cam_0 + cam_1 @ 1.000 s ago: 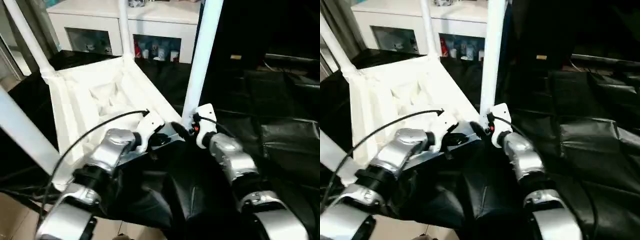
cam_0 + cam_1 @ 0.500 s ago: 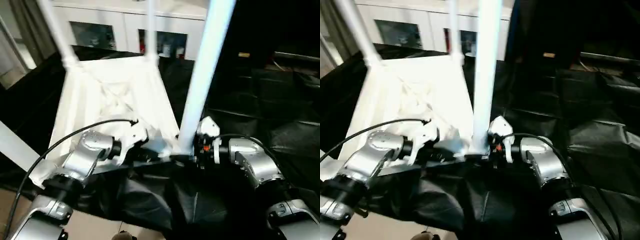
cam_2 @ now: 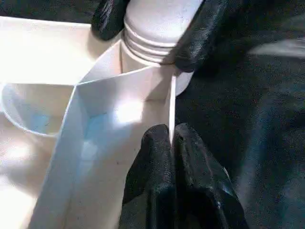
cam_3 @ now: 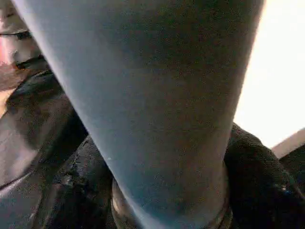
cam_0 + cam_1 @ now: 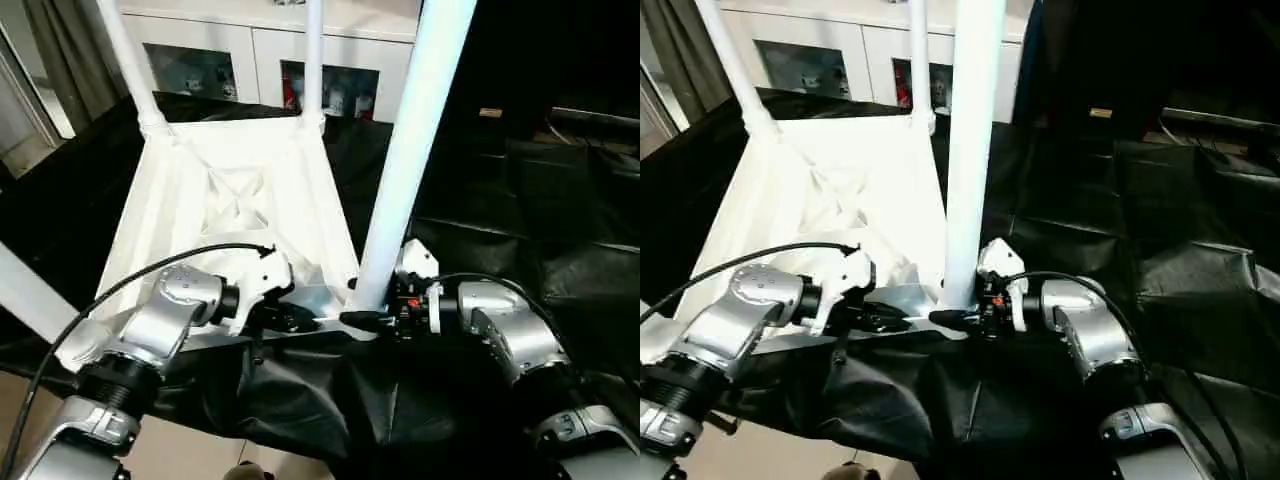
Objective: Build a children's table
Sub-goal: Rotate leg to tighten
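Children's table (image 5: 230, 200): I see it lying upside down on the black-draped work table (image 5: 560, 200), its ribbed underside facing up and its legs rising out of the corners.

Near leg (image 5: 405, 150): a white tube standing in the corner lobe closest to me — it crosses the middle of my head view and hides part of the cabinet behind.

Left gripper (image 3: 171, 138): fingers pressed together on the thin upright rim of the table top, just beside that corner.

Right gripper (image 5: 365, 318): its black fingers (image 3: 202, 33) sit on either side of the near leg's ribbed base, clamped around it.

Cable (image 5: 150, 270): a black lead arcs over my left forearm and across the table's edge.

Background: a white glass-door cabinet (image 5: 250, 60) stands beyond the work table; grey curtain (image 5: 60, 50) at far left.
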{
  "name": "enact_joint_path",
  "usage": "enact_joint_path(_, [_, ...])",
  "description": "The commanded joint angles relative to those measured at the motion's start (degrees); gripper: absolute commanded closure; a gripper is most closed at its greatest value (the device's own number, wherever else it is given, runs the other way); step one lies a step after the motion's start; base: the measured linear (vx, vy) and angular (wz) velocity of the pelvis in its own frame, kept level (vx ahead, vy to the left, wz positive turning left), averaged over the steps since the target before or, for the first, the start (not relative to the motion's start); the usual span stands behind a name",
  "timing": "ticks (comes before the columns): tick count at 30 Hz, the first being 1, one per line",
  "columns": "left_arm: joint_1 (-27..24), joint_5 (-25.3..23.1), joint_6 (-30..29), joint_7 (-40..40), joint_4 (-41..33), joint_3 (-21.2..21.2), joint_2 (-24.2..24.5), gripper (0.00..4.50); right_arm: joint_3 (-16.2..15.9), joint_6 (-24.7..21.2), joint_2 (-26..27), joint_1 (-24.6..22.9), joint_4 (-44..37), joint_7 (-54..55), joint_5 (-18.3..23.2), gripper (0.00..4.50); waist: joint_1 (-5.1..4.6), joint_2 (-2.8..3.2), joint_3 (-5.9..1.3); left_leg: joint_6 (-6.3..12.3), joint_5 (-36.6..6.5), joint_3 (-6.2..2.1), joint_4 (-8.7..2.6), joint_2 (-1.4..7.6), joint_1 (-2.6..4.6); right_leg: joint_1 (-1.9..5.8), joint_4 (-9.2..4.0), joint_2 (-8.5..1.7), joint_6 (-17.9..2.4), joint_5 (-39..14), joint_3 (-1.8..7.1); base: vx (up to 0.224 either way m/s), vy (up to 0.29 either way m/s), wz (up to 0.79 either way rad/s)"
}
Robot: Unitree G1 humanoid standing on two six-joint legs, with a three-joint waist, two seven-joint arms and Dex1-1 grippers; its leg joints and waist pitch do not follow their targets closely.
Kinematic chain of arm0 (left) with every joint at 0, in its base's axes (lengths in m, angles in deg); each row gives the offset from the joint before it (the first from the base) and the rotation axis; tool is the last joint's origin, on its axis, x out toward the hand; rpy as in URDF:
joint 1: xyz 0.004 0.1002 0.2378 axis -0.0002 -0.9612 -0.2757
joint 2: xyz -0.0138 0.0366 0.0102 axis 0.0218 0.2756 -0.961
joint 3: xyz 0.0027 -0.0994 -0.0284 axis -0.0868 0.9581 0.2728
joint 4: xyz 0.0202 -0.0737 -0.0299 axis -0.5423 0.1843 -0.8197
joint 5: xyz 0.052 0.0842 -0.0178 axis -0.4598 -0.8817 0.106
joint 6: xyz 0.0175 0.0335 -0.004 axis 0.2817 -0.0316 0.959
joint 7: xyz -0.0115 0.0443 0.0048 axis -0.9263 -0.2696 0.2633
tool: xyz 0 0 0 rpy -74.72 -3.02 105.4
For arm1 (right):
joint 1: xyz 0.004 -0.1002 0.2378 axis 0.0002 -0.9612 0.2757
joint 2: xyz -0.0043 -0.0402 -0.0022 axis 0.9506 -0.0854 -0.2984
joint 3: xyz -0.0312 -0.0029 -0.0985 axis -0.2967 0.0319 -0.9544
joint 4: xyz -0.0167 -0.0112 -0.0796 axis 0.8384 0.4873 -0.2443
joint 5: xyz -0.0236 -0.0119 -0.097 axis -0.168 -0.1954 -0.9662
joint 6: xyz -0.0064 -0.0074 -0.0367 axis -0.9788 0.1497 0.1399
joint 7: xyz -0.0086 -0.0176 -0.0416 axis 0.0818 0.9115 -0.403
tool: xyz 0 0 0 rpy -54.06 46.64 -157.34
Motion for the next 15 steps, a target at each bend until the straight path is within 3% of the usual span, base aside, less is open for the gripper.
enact_joint_path(1, [2.91,-0.77,-0.61,9.16,2.59,2.13,-3.21,4.5,-0.93,-0.04,2.9,-0.11,2.18,5.14,-1.32,1.78,-0.25,-0.53,-4.0,1.69,-13.82,0.22,-4.14,0.99,1.19,2.58,-4.23,-2.53,-13.15,-12.66,1.87,0.0,0.0,0.0])
enact_joint_path(5, [5.41,-1.92,-1.84,16.69,6.2,3.36,-6.95,4.5,0.95,-0.99,6.57,1.15,6.2,17.49,-3.41,1.78,-0.97,-0.77,-3.68,-1.02,-17.76,-0.17,-4.62,0.67,1.32,2.59,-5.04,-2.66,-9.79,-21.71,1.85,0.0,0.0,0.0])
enact_joint_path(8, [7.41,-2.69,-2.37,22.77,9.13,4.39,-9.93,4.5,2.52,-2.64,10.14,2.09,8.27,26.53,-4.01,1.79,-1.52,-0.78,-3.53,-1.3,-19.72,-0.23,-4.7,0.43,1.59,2.34,-5.72,-2.6,-7.99,-25.64,1.88,0.0,0.0,0.0])
enact_joint_path(12, [8.77,-3.06,-2.53,27.01,11.07,4.84,-13.21,4.5,3.23,-3.14,14.64,3.7,10.55,33.51,-4.72,1.79,-1.79,-0.84,-3.71,-0.95,-18.92,-0.31,-4.79,0.41,1.49,2.38,-5.75,-2.51,-7.71,-24.55,1.95,0.0,0.0,0.0])
enact_joint_path(15, [8.54,-2.82,-2.39,26.1,10.68,4.18,-14.09,4.5,1.94,-2.1,16.33,3.59,9.77,30.85,-4.5,1.79,-1.79,-0.64,-3.84,-0.3,-18.33,-0.21,-4.78,0.5,1.35,2.49,-5.47,-2.38,-8.53,-20.75,2.05,0.0,0.0,0.0])
